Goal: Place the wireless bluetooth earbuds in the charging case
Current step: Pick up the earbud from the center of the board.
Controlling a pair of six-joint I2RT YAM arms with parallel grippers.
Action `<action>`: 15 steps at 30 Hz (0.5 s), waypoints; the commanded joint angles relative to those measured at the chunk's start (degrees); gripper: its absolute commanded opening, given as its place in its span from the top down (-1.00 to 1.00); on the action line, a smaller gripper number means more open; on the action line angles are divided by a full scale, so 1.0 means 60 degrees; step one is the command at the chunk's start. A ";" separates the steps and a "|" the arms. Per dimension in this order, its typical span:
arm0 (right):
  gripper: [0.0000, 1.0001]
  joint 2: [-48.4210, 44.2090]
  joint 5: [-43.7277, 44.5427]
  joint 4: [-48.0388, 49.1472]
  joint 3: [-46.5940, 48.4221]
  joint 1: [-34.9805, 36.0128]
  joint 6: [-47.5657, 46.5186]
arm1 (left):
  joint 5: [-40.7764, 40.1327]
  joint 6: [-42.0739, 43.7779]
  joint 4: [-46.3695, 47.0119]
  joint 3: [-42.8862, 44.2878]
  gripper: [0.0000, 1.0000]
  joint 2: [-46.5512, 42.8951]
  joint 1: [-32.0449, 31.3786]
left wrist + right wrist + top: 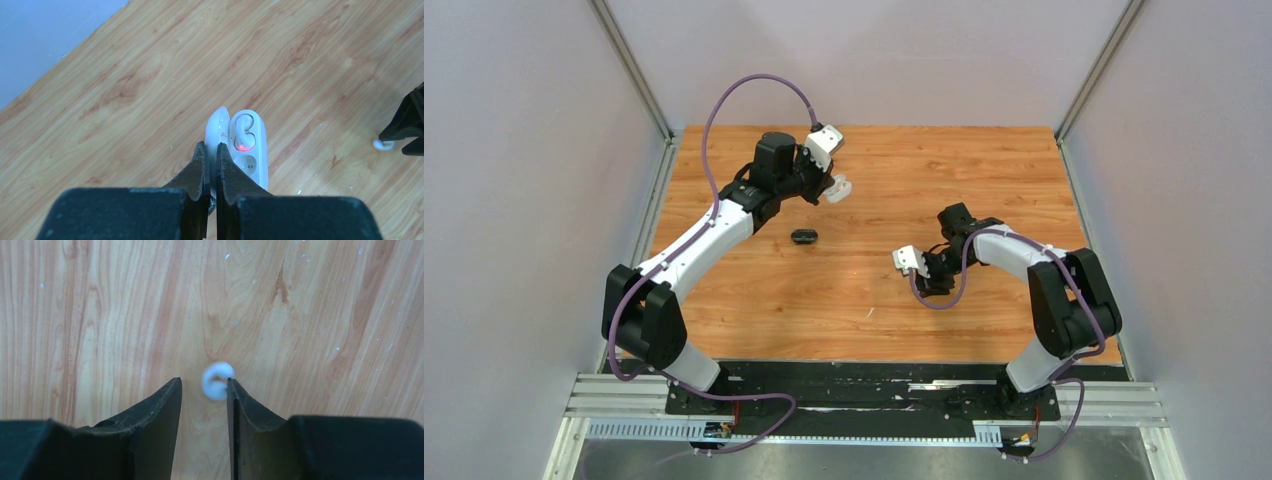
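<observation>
An orange-brown wood-grain tabletop (874, 300) is enclosed by pale grey walls (524, 150) left, right and far; 2 slanted metal posts (630, 65) rise at its far corners.

Wood-grain surface (984, 180), lightly speckled. Held above it in the left gripper: a white charging case (247, 145), lid open, towards the far left. Lying on the surface: a black case (804, 237) nearer the middle; one loose white earbud (217, 381) further right.
</observation>
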 commanded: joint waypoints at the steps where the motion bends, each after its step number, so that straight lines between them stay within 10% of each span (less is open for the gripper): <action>1: 0.24 0.0358 0.0170 0.0147 0.0134 0.0107 0.0276 | 0.0051 -0.0079 0.0391 0.0181 1.00 -0.0133 0.0042; 15: 0.27 0.0347 0.0259 0.0614 0.0324 0.0132 0.0985 | 0.0033 -0.0071 0.0370 0.0155 1.00 -0.0162 0.0039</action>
